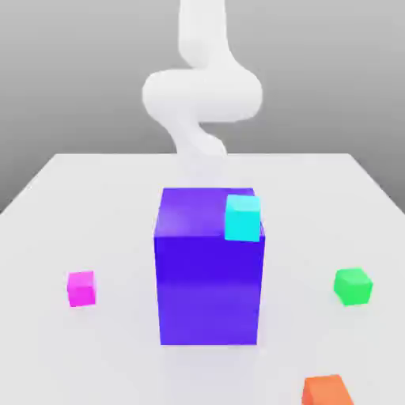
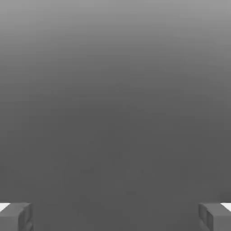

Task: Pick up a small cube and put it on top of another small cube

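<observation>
White robot arm (image 1: 202, 95) rises curled behind a blue-purple block (image 1: 210, 277); gripper (image 2: 115, 216) spread wide, holding nothing.

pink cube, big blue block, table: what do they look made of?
Pink cube: flat matte magenta, no texture or highlight; could be plastic, the look leaves it open. Big blue block: smooth blue-purple with a soft sheen on its front, plastic-like. Table: plain matte white, no grain.
</observation>
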Robot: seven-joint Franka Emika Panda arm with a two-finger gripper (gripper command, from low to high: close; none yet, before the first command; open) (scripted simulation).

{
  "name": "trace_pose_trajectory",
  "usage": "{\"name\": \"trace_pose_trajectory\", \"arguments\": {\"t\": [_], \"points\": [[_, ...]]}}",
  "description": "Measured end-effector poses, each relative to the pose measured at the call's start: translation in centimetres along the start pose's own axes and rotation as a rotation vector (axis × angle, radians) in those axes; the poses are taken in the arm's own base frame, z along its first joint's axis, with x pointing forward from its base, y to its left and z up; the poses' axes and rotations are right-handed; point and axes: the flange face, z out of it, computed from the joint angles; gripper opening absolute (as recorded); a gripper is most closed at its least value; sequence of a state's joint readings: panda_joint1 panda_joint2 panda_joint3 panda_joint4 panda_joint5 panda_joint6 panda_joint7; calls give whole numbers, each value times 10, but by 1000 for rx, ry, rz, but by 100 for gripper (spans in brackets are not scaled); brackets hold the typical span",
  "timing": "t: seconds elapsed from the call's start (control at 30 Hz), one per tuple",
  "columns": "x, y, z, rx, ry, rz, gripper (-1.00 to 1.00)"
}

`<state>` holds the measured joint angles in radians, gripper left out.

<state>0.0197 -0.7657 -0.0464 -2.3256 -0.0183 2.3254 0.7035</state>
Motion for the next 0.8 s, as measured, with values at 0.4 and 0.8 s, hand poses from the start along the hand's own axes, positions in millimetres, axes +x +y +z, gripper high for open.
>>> {"name": "trace_pose_trajectory", "arguments": {"t": [0.4,0.8], "points": [[13,87,119,-86,-147,-372,0],[-10,188,211,-118,-325,-735,0]]}}
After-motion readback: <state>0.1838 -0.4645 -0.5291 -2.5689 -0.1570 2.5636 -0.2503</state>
